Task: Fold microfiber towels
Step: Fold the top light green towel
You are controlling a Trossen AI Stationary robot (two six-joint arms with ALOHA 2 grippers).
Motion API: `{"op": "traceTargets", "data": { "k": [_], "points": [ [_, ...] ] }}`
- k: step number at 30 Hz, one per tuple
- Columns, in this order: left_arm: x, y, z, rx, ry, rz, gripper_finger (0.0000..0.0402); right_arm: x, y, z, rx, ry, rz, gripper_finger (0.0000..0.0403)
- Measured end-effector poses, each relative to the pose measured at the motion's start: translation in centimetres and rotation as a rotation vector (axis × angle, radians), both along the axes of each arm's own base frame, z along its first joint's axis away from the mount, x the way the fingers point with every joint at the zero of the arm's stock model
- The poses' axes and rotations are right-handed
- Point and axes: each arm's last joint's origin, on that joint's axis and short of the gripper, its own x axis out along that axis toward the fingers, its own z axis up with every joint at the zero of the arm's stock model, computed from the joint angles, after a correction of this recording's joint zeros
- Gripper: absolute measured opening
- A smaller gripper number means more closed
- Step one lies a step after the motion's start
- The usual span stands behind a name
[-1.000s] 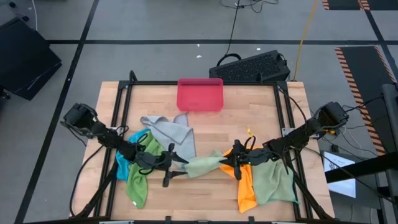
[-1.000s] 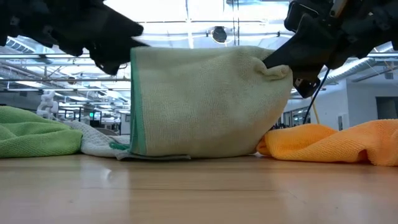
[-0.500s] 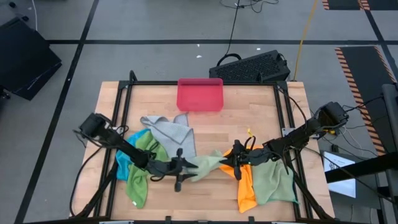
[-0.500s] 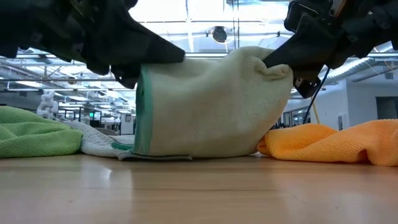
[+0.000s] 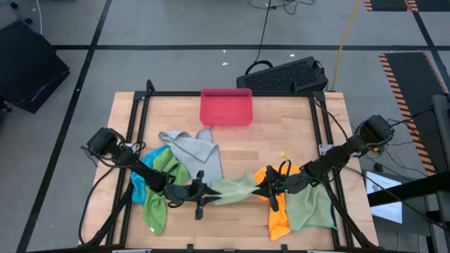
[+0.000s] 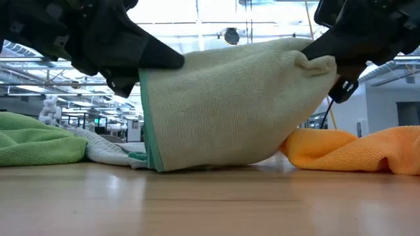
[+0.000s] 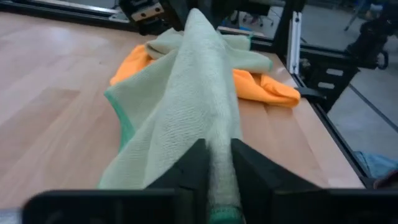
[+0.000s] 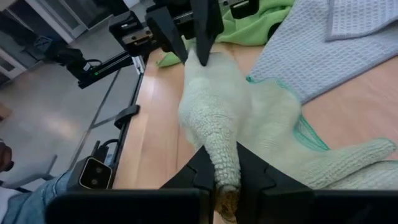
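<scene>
Pale green towel (image 5: 233, 188): it is held stretched between the two grippers, in front of the pink-red tray (image 5: 226, 107) and well apart from it, toward the table's near edge. In the low view it is lifted at both upper ends and its lower fold is seen resting on the wooden table (image 5: 281, 126). A darker green hem is seen along the end held by the left arm.

Left gripper (image 5: 204, 187): its fingers (image 7: 194, 165) are seen pinched on one end of the pale green towel, with only the thickness of the cloth between them; the towel is gripped, not merely touched.

Right gripper (image 5: 270, 187): its fingers (image 8: 202, 165) are clamped narrowly on the opposite end of the same towel, with a bunched ridge of cloth squeezed between them.

Orange towel (image 5: 276, 213): it is left crumpled on the table below the right gripper, partly under another light green towel (image 5: 308, 209) that lies just beside it on the side away from the left arm.

Grey towel (image 5: 195, 150): it is laid between the tray and the stretched towel, nearer the left arm.

Bright green towel (image 5: 163, 184): it is heaped under the left arm, with a blue towel (image 5: 138, 183) showing beneath it.

Large black case: it is seen on the floor behind the tray, off the table.
</scene>
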Motion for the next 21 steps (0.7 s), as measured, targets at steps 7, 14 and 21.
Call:
{"op": "traceTargets", "data": {
  "k": [7, 14, 21],
  "points": [
    [-0.5, -0.7, 0.2, 0.034, -0.021, 0.043, 0.0241, 0.0, -0.1, -0.1, -0.013, 0.001, -0.021, 0.0022],
    [-0.3, -0.6, -0.8, 0.075, -0.009, 0.100, 0.0362, 0.0, -0.2, -0.1, -0.019, -0.001, -0.049, 0.0022],
    [1.6, -0.6, -2.5, 0.079, 0.012, 0.109, 0.0302, 0.1, -0.5, -0.2, -0.007, 0.015, -0.066, 0.0022]
  ]
}}
